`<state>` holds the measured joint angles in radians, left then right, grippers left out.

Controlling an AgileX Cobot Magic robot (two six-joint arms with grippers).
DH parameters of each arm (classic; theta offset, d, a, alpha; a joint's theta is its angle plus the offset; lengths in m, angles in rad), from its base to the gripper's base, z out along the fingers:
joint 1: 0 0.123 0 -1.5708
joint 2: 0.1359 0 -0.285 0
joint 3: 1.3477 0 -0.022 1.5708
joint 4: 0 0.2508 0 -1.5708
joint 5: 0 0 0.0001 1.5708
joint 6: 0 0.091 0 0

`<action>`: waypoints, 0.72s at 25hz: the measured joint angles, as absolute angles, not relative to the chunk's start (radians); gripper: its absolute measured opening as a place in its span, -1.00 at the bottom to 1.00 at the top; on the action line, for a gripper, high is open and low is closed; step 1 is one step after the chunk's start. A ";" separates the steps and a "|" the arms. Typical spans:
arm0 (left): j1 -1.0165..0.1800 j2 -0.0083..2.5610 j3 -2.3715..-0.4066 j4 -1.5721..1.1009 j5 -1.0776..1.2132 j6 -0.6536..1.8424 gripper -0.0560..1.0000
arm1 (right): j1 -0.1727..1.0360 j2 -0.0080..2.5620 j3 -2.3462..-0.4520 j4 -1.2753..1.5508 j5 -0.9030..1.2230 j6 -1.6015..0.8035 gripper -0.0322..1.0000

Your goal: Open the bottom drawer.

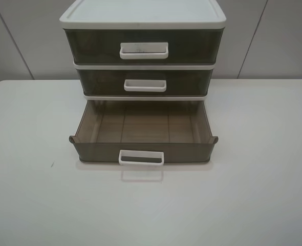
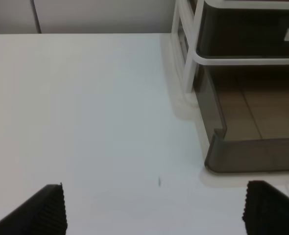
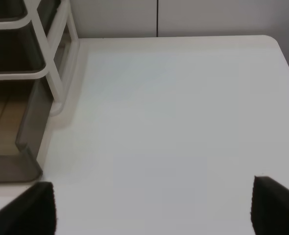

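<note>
Already the bottom drawer [image 1: 143, 134] stands pulled well out of the drawer unit [image 1: 143, 48] at the middle of the table's [image 1: 28, 154] far edge, its white handle [image 1: 141, 158] facing the near edge. Both arms hang high over bare tabletop either side, the left gripper [image 2: 154, 208] and right gripper [image 3: 154, 208] each spread wide, holding nothing.
</note>
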<state>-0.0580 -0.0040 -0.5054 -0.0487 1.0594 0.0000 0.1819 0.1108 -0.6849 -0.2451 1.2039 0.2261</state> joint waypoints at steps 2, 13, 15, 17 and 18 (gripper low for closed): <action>-0.058 -0.004 -0.505 -0.049 1.059 0.000 0.52 | 0.182 0.092 -0.657 -0.245 1.184 0.210 0.58; -0.058 -0.004 -0.505 -0.049 1.059 0.000 0.52 | 0.166 0.012 -0.525 -0.164 1.069 0.128 0.58; -0.058 -0.004 -0.505 -0.049 1.059 0.000 0.52 | 0.120 0.012 -0.525 -0.173 1.069 0.120 0.58; -0.058 -0.004 -0.505 -0.049 1.059 0.000 0.52 | 0.057 0.006 -0.524 -0.172 1.068 0.091 0.58; -0.058 -0.004 -0.505 -0.049 1.059 0.000 0.52 | 0.024 0.001 -0.524 -0.169 1.068 0.066 0.58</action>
